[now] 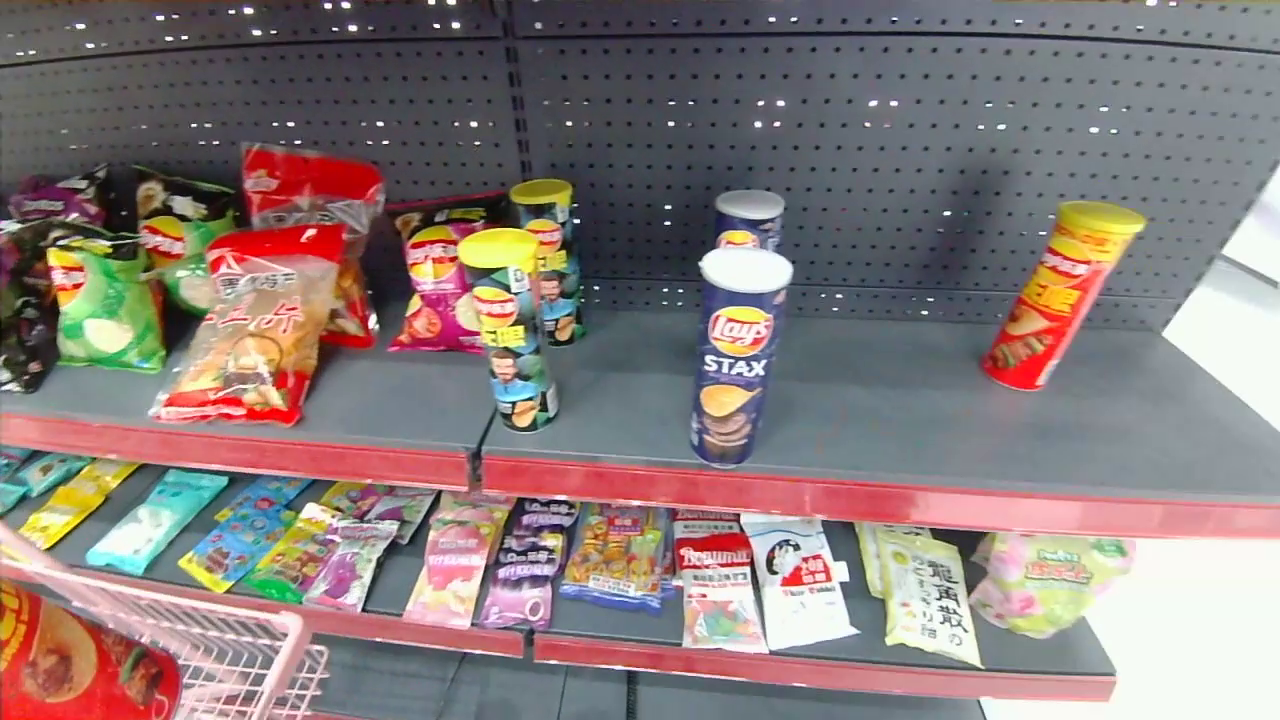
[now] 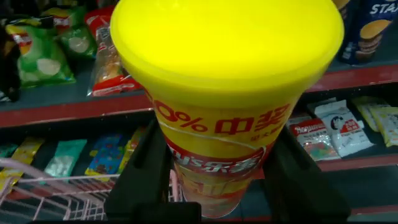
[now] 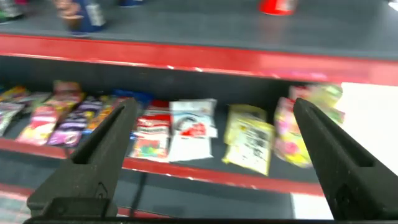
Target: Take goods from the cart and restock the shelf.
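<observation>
Head view: the shelf (image 1: 880,400) carries 5 upright cans: the front blue can (image 1: 738,360), 1 rear blue can (image 1: 748,220) behind it, 2 yellow-lidded patterned cans (image 1: 510,330) to its left, and 1 shelved red can (image 1: 1060,295) well to its right. The cart (image 1: 262,612), below and left of the front blue can, holds 1 red packet (image 1: 60,670), so restocking looks partly done. Left wrist view: the left end effector (image 2: 217,186) is clenched on 1 held red can (image 2: 227,93), not yet shelved. Right wrist view: the right end effector (image 3: 214,162) is spread, empty.
</observation>
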You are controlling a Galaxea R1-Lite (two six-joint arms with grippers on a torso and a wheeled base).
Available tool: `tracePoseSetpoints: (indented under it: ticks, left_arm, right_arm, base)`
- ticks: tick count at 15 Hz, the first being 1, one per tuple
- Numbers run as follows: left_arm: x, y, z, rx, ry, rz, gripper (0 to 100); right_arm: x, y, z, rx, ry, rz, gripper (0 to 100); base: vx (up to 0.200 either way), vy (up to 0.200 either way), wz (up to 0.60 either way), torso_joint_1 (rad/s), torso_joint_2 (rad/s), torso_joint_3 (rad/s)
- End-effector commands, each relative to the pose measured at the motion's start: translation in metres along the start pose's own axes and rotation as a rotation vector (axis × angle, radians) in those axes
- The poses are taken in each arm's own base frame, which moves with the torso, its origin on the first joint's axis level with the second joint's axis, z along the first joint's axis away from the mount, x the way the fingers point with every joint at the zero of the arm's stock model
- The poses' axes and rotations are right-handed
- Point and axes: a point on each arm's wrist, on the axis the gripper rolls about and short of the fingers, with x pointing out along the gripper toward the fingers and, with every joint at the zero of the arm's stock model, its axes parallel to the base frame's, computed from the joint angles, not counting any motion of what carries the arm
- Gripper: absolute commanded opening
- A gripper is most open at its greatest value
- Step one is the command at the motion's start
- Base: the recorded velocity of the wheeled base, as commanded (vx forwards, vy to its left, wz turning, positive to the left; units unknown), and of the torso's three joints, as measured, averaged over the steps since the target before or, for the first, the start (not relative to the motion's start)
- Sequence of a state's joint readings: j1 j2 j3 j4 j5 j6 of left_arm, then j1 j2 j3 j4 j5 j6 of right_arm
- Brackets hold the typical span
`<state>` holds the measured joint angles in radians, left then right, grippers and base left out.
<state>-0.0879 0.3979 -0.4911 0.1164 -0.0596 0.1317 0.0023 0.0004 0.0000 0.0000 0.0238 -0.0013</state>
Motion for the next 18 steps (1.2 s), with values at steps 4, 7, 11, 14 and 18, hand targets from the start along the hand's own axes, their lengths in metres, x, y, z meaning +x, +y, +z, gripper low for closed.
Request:
tracePoseSetpoints:
  ticks: [4,7,11,14,18]
  left_arm:
    - [0.002,0.0001,-0.0025,-0.001,0.017,0.01,0]
    - [0.0017,0.0001,-0.0027,0.032,0.018,0.016,0]
    - [0.0026,0.0007,-0.0032,0.033,0.031,0.042,0]
    - [0.0018,0.0006,-0.0036,0.033,0.027,0.04,0]
    - [0.0024,0.0005,-0.0053,0.036,0.034,0.043,0]
  right_arm:
    - [0.0,0.0,0.0,0.0,0.0,0.001,100]
    - [0.0,0.0,0.0,0.0,0.0,0.001,100]
    - [0.0,0.0,0.0,0.0,0.0,0.001,100]
    - [0.0,0.0,0.0,0.0,0.0,0.001,100]
    - [0.0,0.0,0.0,0.0,0.0,0.001,100]
  base:
    - [0.0,0.0,-0.3,0.001,0.0,0.0]
    - [0.0,0.0,0.0,0.0,0.0,0.0]
    - [0.1,0.0,0.0,0.001,0.0,0.0]
    - [0.067,0.0,0.0,-0.004,0.0,0.002]
    - [0.0,-0.15,0.0,0.001,0.0,0.001]
